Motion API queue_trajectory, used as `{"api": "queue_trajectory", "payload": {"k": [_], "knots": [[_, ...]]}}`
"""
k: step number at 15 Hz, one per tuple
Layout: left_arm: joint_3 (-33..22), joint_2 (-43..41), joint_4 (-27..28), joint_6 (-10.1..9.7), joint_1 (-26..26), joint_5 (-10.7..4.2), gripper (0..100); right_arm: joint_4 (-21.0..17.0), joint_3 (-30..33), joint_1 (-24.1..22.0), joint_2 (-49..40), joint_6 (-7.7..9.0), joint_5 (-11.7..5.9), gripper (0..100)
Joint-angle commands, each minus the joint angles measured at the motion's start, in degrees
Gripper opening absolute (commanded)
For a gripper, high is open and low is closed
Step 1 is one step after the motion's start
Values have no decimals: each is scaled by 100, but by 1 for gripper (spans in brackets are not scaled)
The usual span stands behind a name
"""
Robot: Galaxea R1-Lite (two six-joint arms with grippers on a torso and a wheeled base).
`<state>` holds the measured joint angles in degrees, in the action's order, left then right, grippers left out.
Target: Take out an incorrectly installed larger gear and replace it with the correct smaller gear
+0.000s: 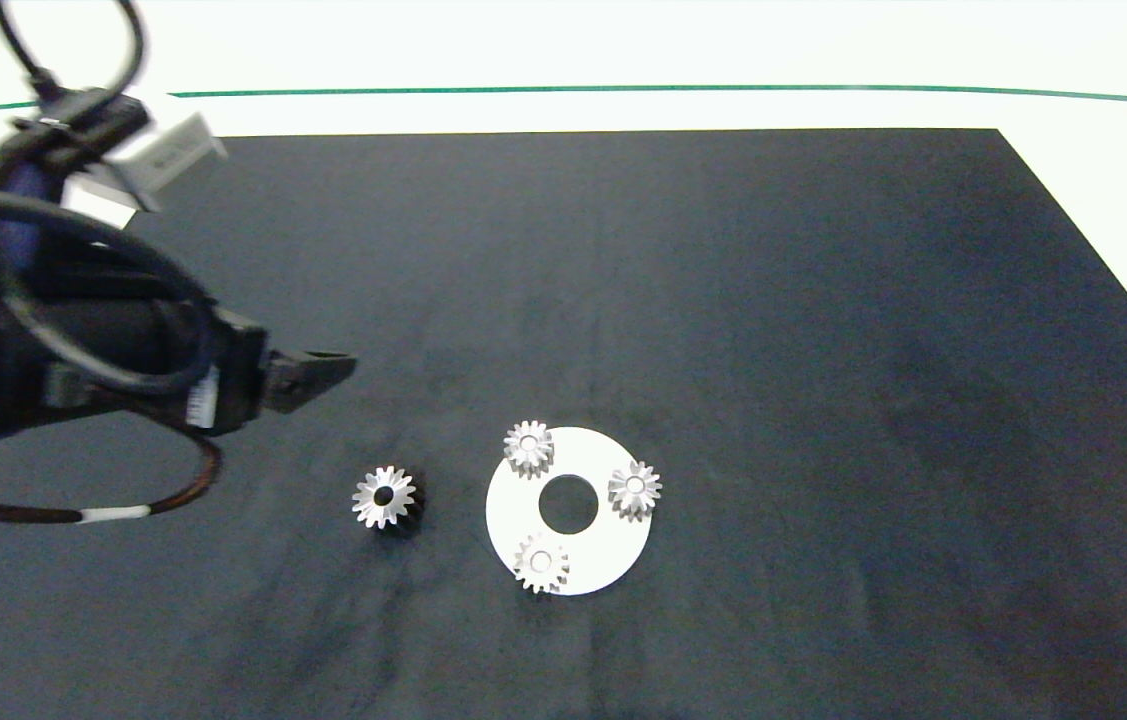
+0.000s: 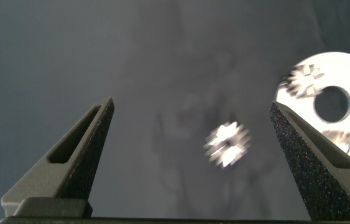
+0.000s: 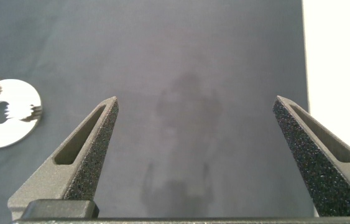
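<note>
Four silver gears are showing, and one of them, the larger gear (image 1: pixel 384 496), is lying alone on the dark mat (image 1: pixel 773 350) that is covering the counter, just to the left of the white disc (image 1: pixel 613 560). Three little gears are sitting on that disc around its middle hole, and the smaller gear (image 1: pixel 529 447) at the far side is one of them; all three are looking about the same size. So the swap is looking almost done or done, though I cannot be sure each gear is seated right down. Hanging above the mat, near the larger gear but not touching it, is the left gripper (image 2: pixel 190 134), with its jaws spread wide and holding nothing. Far from the gears, the right gripper (image 3: pixel 196 134) is also moving over bare mat with wide, empty jaws. If the left arm is dropping low while moving, it could be bumping the loose gear or knocking the disc, and the little gears could be tipping off.
</note>
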<state>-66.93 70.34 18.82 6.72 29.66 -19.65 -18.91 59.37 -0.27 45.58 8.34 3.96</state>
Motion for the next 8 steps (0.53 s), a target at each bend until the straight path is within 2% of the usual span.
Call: {"api": "queue_trajectory", "payload": {"k": [1,2,3,4,5,7,8], "knots": [[857,-3220,227,805,-1375,-12,100,1,-646,-615,-1139,63,-203,100],[901,-3571,254,1016,-1560,-12,100,1,-769,-685,-1315,89,-291,100],[927,-4169,280,1350,-1920,-12,100,1,-953,-764,-1658,238,-510,100],[936,-4564,289,1359,-2087,-4,100,-8,-1120,-755,-2027,256,-809,100],[1068,-4863,333,1367,-2105,-4,100,-8,-1375,-755,-2405,282,-950,100],[1446,-5434,350,1359,-2122,-12,100,-8,-1841,-773,-3090,282,-1029,100],[1648,-5724,350,1350,-2184,-12,100,-8,-1999,-755,-3389,282,-1319,100]]}}
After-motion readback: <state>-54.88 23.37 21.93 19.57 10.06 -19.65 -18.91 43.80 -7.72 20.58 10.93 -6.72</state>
